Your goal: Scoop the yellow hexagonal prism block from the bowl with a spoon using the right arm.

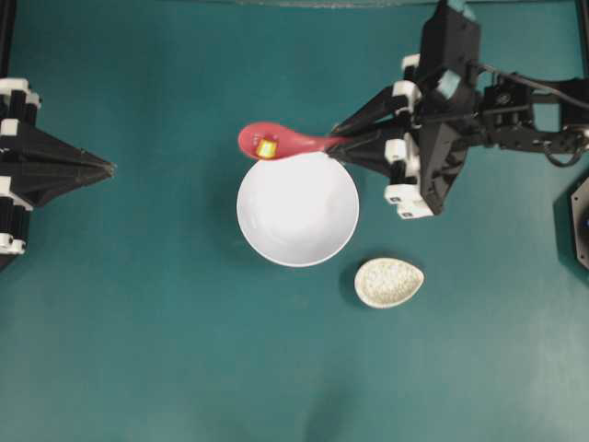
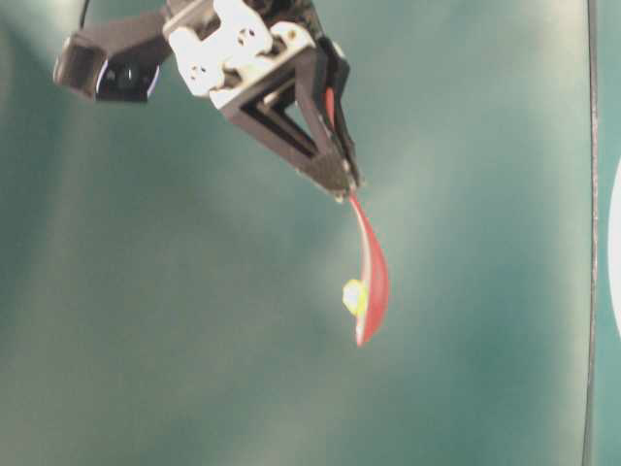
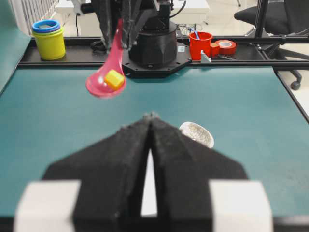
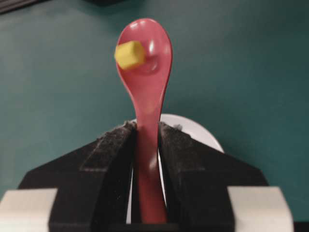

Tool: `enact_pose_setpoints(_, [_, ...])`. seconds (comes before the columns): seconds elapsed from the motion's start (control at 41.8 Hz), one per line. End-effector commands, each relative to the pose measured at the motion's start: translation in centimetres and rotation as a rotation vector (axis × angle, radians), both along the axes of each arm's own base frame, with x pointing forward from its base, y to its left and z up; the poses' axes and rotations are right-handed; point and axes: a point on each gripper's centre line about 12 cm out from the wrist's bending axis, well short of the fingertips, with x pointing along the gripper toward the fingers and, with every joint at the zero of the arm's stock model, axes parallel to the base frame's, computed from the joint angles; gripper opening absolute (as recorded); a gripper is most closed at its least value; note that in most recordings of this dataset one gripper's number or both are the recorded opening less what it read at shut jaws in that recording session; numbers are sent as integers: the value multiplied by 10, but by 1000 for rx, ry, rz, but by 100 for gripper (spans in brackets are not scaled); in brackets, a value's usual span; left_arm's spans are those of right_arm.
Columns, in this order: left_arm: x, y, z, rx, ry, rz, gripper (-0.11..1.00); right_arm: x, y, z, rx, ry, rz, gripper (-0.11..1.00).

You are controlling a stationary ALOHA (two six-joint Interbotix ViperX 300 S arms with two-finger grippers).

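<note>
- Right claw clamped on the handle of the spoon, reaching in from 3 o'clock in the overhead view; handle pinched between both black fingers in the right wrist view.
- Spoon held clear of the bench, scoop out toward 9 o'clock from the claw, hanging just past the 11 o'clock edge of the bowl as seen from overhead.
- Yellow hexagonal prism block lying in the scoop, toward its left side in the right wrist view, no longer in the bowl.
- In the table-level view, spoon seen edge-on below the claw tips, block showing at the scoop's lip.
- White bowl at the bench's middle, nothing visible inside it from overhead.
- Speckled oval spoon rest at 4 o'clock of the bowl, near it but apart.
- Left claw at 9 o'clock of the bowl, well apart from it, fingers pressed together at the tips and gripping nothing.
- From the left wrist view, spoon hanging in the air ahead with the block in it; yellow and blue stacked cups, a red cup and a red tape roll beyond the bench's far edge.
</note>
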Motion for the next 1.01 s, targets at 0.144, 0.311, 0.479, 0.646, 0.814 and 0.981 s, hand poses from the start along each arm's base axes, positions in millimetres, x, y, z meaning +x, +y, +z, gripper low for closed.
enact_pose_setpoints(0.144, [2,0,10,2,-25,0,0,-2,1,13,0,-37,1,23])
enact_pose_setpoints(0.311, [2,0,10,2,-25,0,0,-2,1,12,0,-35,1,23])
enact_pose_setpoints(0.479, [2,0,10,2,-25,0,0,-3,1,12,-4,-33,3,23])
enact_pose_setpoints(0.646, [2,0,10,2,-26,0,0,-4,1,12,-6,-36,3,23])
enact_pose_setpoints(0.814, [2,0,10,2,-25,0,0,-4,2,13,2,-39,1,23])
enact_pose_setpoints(0.981, [2,0,10,2,-26,0,0,-4,4,14,0,-46,6,23])
